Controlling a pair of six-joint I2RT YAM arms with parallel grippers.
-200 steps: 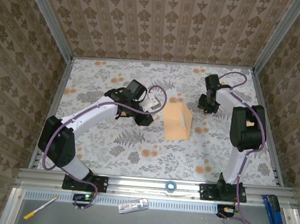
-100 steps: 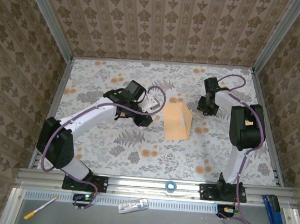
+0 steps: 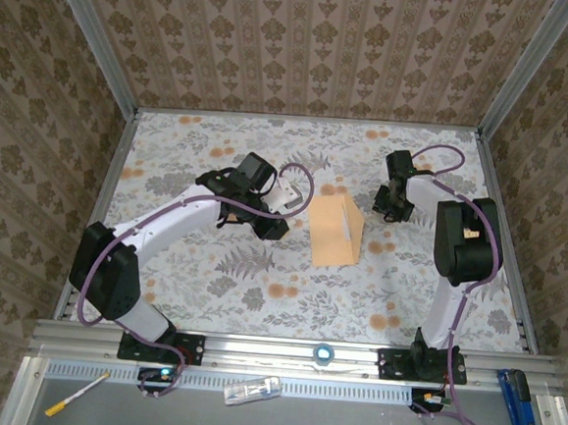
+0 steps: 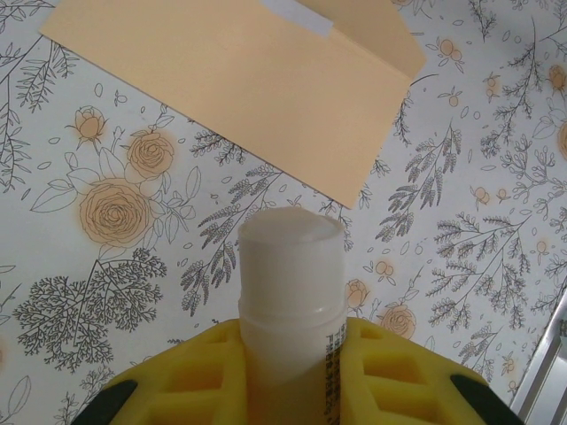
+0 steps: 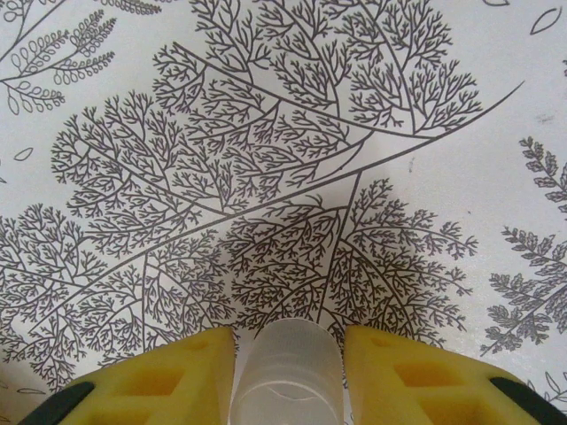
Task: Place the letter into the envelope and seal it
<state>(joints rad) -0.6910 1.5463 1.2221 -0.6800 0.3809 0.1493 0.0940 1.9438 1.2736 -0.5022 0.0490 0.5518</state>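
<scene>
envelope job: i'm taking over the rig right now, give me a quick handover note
Grippers: the left gripper is shut on an uncapped glue stick, its tip short of the envelope. The right gripper has a clear cap between its jaws over the tablecloth; gripped or loose, can't tell.
Things: the envelope lies between the arms, flap apparently raised, unsealed. Whether the letter is inside, can't tell.
Done: glue stick uncapped.
Left: check the letter, glue the flap, press shut.

Print on glue stick [image 4: 291, 301]: one line of small dark characters down its side, too blurred to read.
Legible text: none.
</scene>
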